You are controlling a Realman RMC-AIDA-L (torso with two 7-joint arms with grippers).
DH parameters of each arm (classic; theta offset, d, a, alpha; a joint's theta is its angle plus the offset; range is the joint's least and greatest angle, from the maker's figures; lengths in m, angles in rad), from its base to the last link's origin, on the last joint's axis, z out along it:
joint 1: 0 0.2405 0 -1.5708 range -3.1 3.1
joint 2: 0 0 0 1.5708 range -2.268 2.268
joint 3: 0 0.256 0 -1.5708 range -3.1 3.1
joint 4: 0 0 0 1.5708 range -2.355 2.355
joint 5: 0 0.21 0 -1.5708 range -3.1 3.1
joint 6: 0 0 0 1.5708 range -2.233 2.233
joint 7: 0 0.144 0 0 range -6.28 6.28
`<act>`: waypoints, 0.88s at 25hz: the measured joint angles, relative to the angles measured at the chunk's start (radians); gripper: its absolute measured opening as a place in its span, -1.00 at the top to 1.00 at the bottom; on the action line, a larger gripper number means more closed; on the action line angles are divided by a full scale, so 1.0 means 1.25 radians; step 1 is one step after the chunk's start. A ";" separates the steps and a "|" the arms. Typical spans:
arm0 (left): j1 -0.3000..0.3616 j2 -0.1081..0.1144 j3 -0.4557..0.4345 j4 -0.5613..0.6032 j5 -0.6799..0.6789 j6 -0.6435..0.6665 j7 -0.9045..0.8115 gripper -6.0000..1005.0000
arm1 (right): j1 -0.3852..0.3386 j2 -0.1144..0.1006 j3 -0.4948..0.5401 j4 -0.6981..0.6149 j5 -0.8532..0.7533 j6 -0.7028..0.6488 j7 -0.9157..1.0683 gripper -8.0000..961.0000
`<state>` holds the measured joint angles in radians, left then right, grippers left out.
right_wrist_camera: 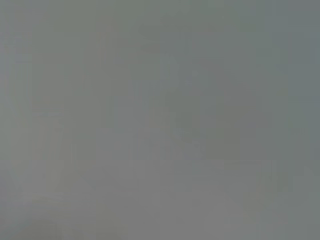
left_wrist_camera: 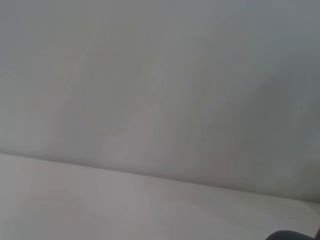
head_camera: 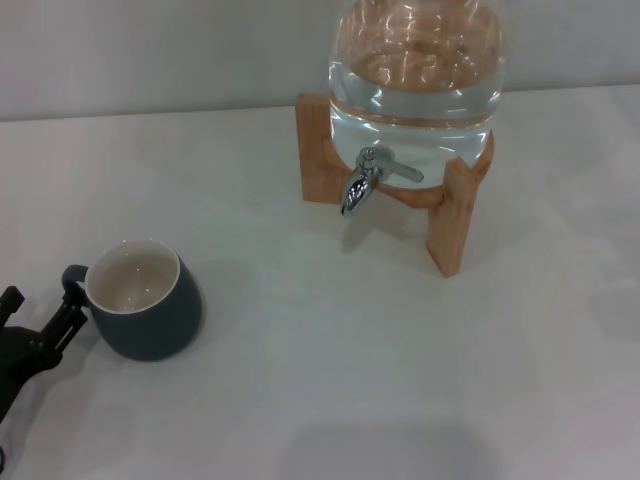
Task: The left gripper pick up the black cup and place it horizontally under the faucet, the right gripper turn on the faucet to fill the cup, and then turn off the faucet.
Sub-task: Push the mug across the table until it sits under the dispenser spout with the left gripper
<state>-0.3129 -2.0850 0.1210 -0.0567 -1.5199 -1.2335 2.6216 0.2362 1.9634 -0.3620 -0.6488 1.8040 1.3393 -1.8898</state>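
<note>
The black cup (head_camera: pixel 150 315) stands upright on the white table at the near left, its cream inside showing and its loop handle (head_camera: pixel 72 275) turned left. My left gripper (head_camera: pixel 40 305) is at the left edge, open, one fingertip (head_camera: pixel 68 312) right against the cup's handle side, the other (head_camera: pixel 11 297) apart to the left. The chrome faucet (head_camera: pixel 360 185) sticks out from the clear water jug (head_camera: pixel 415 75) in its wooden stand (head_camera: pixel 455 215) at the back right, lever toward the right. The right gripper is out of view.
The white tabletop (head_camera: pixel 330 350) stretches between cup and stand. A pale wall runs behind the table. The left wrist view shows wall, table and a dark sliver (left_wrist_camera: pixel 290 235) at its edge. The right wrist view shows only plain grey.
</note>
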 joint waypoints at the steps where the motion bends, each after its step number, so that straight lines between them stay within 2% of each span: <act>1: 0.000 0.000 0.000 0.000 0.000 0.000 -0.001 -0.72 | 0.000 0.000 0.000 0.000 0.000 0.000 0.000 -0.76; 22: 0.002 0.003 0.003 0.008 0.002 0.000 -0.024 -0.72 | 0.000 0.002 0.000 0.000 -0.001 -0.002 0.000 -0.76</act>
<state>-0.3101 -2.0814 0.1247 -0.0468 -1.5174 -1.2332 2.5921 0.2362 1.9657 -0.3620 -0.6488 1.8033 1.3372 -1.8898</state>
